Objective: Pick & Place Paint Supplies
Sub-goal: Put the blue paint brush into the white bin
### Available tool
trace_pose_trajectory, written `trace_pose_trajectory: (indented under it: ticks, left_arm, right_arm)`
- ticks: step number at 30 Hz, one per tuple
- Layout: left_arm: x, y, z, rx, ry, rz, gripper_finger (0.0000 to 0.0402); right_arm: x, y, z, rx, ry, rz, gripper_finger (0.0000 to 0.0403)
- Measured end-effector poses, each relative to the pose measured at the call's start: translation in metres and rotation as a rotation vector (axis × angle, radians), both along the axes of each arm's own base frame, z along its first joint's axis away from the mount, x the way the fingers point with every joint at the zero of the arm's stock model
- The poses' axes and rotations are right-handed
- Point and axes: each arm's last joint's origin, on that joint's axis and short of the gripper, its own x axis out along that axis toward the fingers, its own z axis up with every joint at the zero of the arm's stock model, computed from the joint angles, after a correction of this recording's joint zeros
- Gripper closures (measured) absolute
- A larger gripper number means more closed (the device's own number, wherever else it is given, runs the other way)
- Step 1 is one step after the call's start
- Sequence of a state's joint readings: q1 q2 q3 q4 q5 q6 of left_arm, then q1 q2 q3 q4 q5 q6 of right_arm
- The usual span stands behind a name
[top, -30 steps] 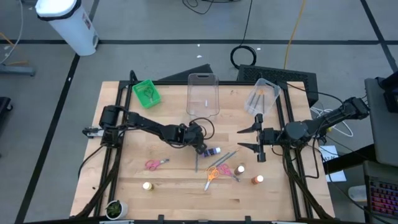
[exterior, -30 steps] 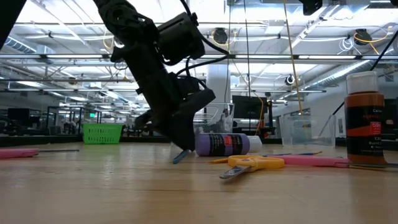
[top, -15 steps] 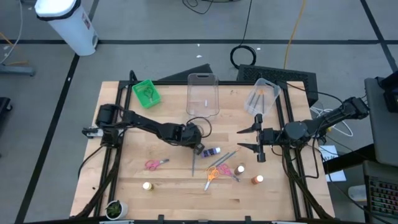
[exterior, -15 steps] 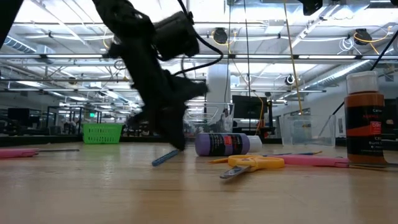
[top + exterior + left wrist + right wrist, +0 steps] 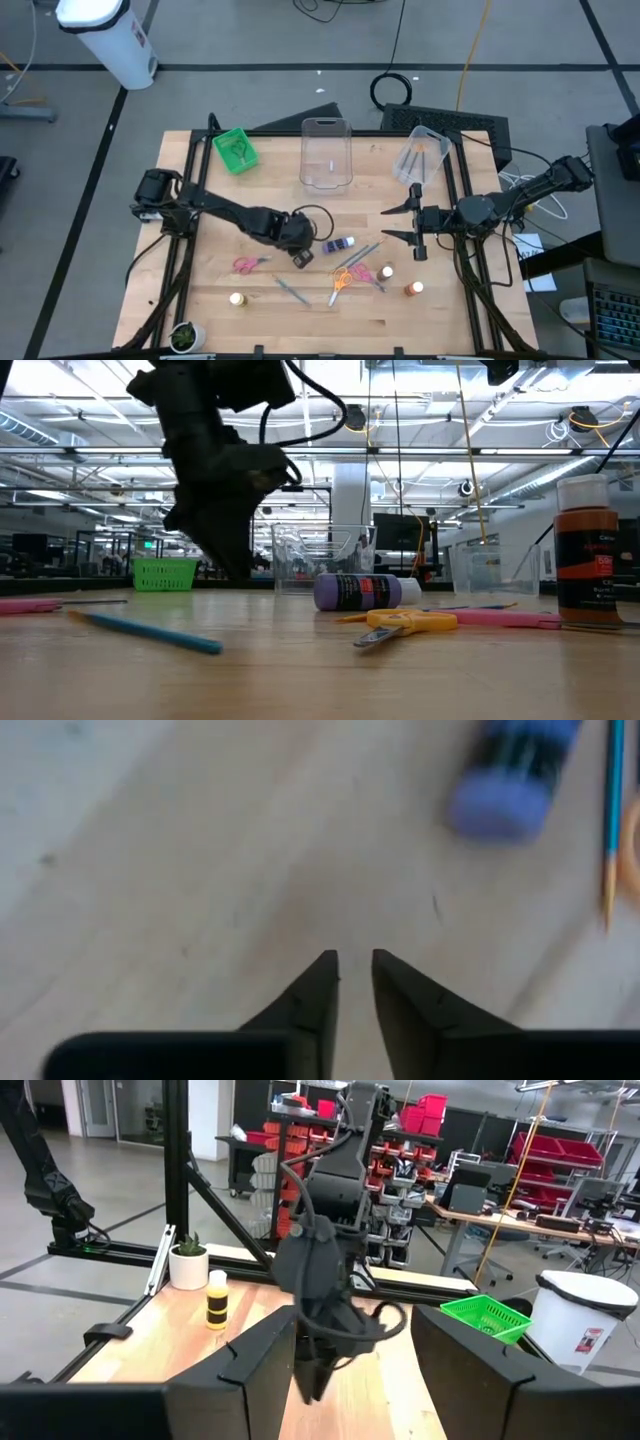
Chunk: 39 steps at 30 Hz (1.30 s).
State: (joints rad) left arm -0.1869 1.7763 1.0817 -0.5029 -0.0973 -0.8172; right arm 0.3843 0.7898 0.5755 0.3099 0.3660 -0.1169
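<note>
While our left gripper (image 5: 300, 257) hangs low over the bare wood near the middle of the table (image 5: 200, 290), its fingers (image 5: 318, 982) stand a narrow slit apart with nothing between them. Just beside it lies the purple paint bottle (image 5: 343, 243) on its side. A blue paintbrush (image 5: 291, 289) lies loose nearer the front edge. Pink scissors (image 5: 250, 263) lie to its left, orange scissors (image 5: 341, 279) to its right, and a yellow paint bottle (image 5: 237, 298) stands near the front. Our right gripper (image 5: 403, 223) waits above the table's right side, fingers spread and empty.
</note>
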Motion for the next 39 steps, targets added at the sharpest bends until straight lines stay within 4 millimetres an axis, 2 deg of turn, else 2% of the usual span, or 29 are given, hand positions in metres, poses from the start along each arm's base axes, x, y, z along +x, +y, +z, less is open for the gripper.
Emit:
trace_pose_trajectory:
  ticks: [3,7,9,12,14,17,21,24,29,31,35,39]
  left_arm:
    - [0.0,-0.005,0.001,-0.039,0.004,-0.116,0.0284]
    - [-0.002,-0.014,0.001,-0.206,0.021,-0.302,0.0225]
    - [-0.006,-0.029,0.002,-0.293,0.023,-0.45,0.02]
    - [-0.018,-0.064,0.004,-0.354,0.017,-0.687,0.018]
    - [-0.027,-0.086,0.004,-0.32,0.012,-0.805,0.0175]
    - [-0.039,-0.116,0.004,-0.173,-0.045,-0.928,0.0174]
    - [-0.049,-0.142,0.0,0.071,-0.108,-1.009,0.0174]
    - [-0.05,-0.148,-0.016,0.163,-0.069,-1.0,0.0174]
    - [-0.054,-0.161,-0.038,0.154,-0.024,-1.079,0.0174]
    - [-0.054,-0.162,-0.041,0.174,-0.018,-1.094,0.0174]
    - [-0.051,-0.158,-0.041,0.321,-0.034,-1.07,0.0174]
    - [-0.043,-0.147,-0.041,0.311,-0.026,-1.034,0.0174]
  right_arm:
    - [0.0,0.0,0.0,0.0,0.0,0.0,0.0211]
    - [0.0,0.0,0.0,0.0,0.0,0.0,0.0211]
    - [0.0,0.0,0.0,0.0,0.0,0.0,0.0211]
    - [0.0,0.0,0.0,0.001,-0.002,0.0,0.0211]
    - [0.0,0.0,0.0,0.001,-0.003,0.0,0.0211]
    - [0.0,0.0,0.001,0.002,-0.005,-0.001,0.0211]
    - [0.0,0.0,0.001,0.0,-0.013,-0.002,0.0211]
    - [0.0,0.0,0.002,0.001,-0.016,-0.002,0.0211]
    - [0.0,0.0,0.002,0.004,-0.019,-0.003,0.0211]
    - [0.0,0.0,0.002,0.004,-0.02,-0.003,0.0211]
    - [0.0,0.0,0.002,-0.012,-0.02,-0.005,0.0211]
    - [0.0,0.0,0.002,-0.015,-0.02,-0.005,0.0211]
